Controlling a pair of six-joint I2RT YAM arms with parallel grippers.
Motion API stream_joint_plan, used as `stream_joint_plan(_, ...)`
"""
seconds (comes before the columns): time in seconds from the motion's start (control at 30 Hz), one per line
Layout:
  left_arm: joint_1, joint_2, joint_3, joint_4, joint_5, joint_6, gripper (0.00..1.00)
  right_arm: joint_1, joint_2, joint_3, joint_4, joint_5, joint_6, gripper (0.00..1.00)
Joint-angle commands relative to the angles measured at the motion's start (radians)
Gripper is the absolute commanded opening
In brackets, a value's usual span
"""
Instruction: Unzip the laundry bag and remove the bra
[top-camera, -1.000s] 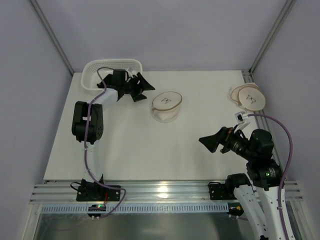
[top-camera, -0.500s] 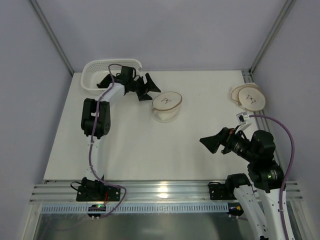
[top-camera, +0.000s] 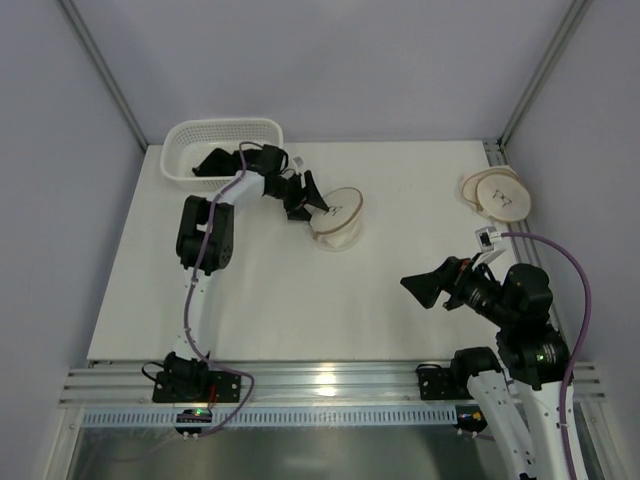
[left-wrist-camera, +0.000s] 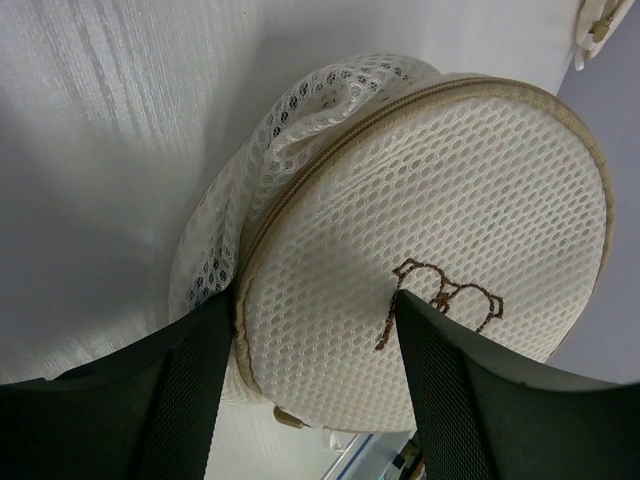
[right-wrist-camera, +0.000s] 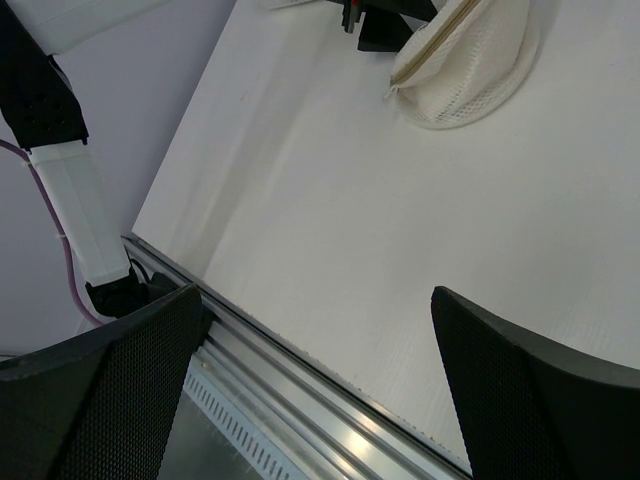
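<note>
Bag (left-wrist-camera: 430, 230) first: your left jaws stand open and straddle its round mesh top. One of the fingers (left-wrist-camera: 190, 400) sits at the brown rim, and the other is just beside the mark (left-wrist-camera: 440, 300) stitched on the lid. You cannot tell from the wrist view whether they press the mesh or only hover over it. The zip (left-wrist-camera: 330, 150) runs along the rim and looks shut on the stretch you can see. The side wall below it is crumpled.

From above, the bag (top-camera: 335, 215) lies on the desk (top-camera: 300, 300), tilted, with the left arm (top-camera: 205, 235) reaching it from the left. Near the bag, to its far left, stands the basket (top-camera: 225, 130) with black cloth (top-camera: 213, 163) in it. Well apart to the bag's right, at the desk's edge, lie two more pouches (top-camera: 497, 192).

Your right jaws are wide open and grip nothing. Their fingers (right-wrist-camera: 520, 400) frame bare desk, with the bag (right-wrist-camera: 470, 60) at the top of that view. From above, they hang well apart from the bag, toward the near right.
</note>
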Motion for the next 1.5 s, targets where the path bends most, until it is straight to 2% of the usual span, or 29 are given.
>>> stream_joint_plan(0.0, 0.006, -0.045, -0.068, -0.004, 0.026, -0.027, 0.66, 0.002, -0.014, 0.018, 0.016, 0.002, 0.024, 0.99)
stream_joint_plan(0.3, 0.0, -0.187, -0.172, 0.019, -0.046, -0.053, 0.74, 0.002, -0.02, 0.016, 0.013, 0.002, 0.027, 1.0)
stream_joint_plan(0.43, -0.002, -0.276, -0.266, 0.132, -0.057, -0.117, 0.78, 0.002, -0.023, 0.015, 0.013, 0.002, 0.025, 0.99)
stream_joint_plan(0.63, -0.011, -0.309, -0.324, 0.13, -0.1, -0.14, 0.8, 0.0, -0.028, 0.014, 0.01, 0.002, 0.025, 1.0)
stream_joint_plan(0.8, -0.026, -0.333, -0.42, 0.179, -0.147, -0.178, 0.8, 0.002, -0.026, 0.013, 0.01, 0.004, 0.027, 0.99)
stream_joint_plan(0.9, -0.046, -0.341, -0.486, 0.247, -0.129, -0.212, 0.78, 0.002, -0.026, 0.01, 0.012, 0.005, 0.027, 0.99)
stream_joint_plan(0.93, -0.051, -0.343, -0.502, 0.27, -0.123, -0.226, 0.75, 0.0, -0.026, 0.008, 0.012, 0.004, 0.025, 1.0)
stream_joint_plan(0.97, -0.062, -0.346, -0.519, 0.301, -0.117, -0.238, 0.65, 0.0, -0.029, 0.008, 0.01, 0.004, 0.025, 0.99)
stream_joint_plan(1.1, -0.085, -0.361, -0.58, 0.473, -0.091, -0.316, 0.37, 0.0, -0.037, 0.002, 0.01, -0.007, 0.027, 0.95)
stream_joint_plan(1.13, -0.088, -0.37, -0.601, 0.5, -0.08, -0.333, 0.25, 0.002, -0.04, 0.002, 0.01, -0.009, 0.027, 0.94)
stream_joint_plan(1.2, -0.097, -0.379, -0.615, 0.553, -0.078, -0.355, 0.11, 0.0, -0.045, 0.001, 0.008, -0.013, 0.022, 0.88)
stream_joint_plan(1.23, -0.1, -0.392, -0.625, 0.582, -0.078, -0.37, 0.0, 0.0, -0.045, -0.001, 0.01, -0.016, 0.021, 0.85)
stream_joint_plan(1.37, -0.124, -0.448, -0.661, 0.616, -0.106, -0.405, 0.0, 0.002, -0.037, -0.005, -0.001, -0.012, 0.005, 0.7)
stream_joint_plan(1.47, -0.16, -0.532, -0.73, 0.651, -0.184, -0.459, 0.0, 0.002, -0.006, -0.004, -0.03, 0.011, -0.022, 0.51)
